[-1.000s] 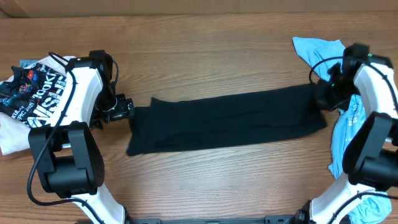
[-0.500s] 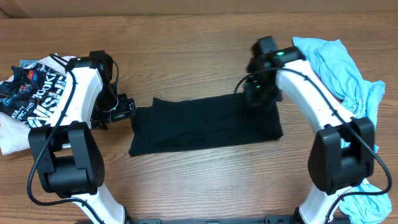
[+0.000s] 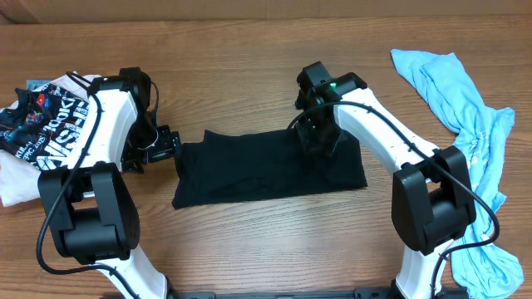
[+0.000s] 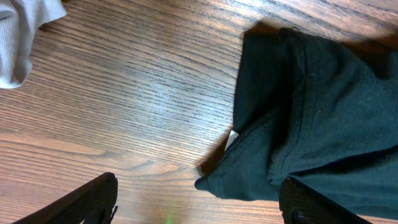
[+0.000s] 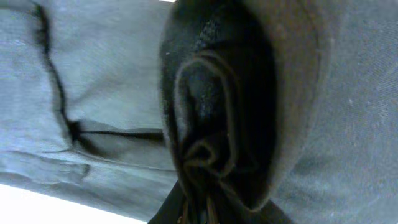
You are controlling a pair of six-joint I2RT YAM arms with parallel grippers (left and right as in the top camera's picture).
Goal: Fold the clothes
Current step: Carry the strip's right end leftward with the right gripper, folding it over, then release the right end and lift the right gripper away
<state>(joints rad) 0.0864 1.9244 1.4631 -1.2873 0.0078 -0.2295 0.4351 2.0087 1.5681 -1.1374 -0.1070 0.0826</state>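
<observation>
A black garment [image 3: 249, 166] lies along the middle of the wooden table, its right part doubled over leftward. My right gripper [image 3: 317, 137] is shut on a bunched fold of the black garment [image 5: 217, 124] and holds it above the cloth's right half. My left gripper [image 3: 172, 148] is open and empty at the garment's left end. In the left wrist view the left end of the black garment [image 4: 311, 118] lies between and ahead of the open fingers [image 4: 196, 202].
A light blue garment [image 3: 465, 108] lies along the right side of the table. A black-and-white printed shirt [image 3: 41, 124] and white cloth [image 4: 25, 31] are piled at the left edge.
My right gripper has carried the black garment's right end leftward, from the far right to about the middle, folding it over. The left arm has not moved.
</observation>
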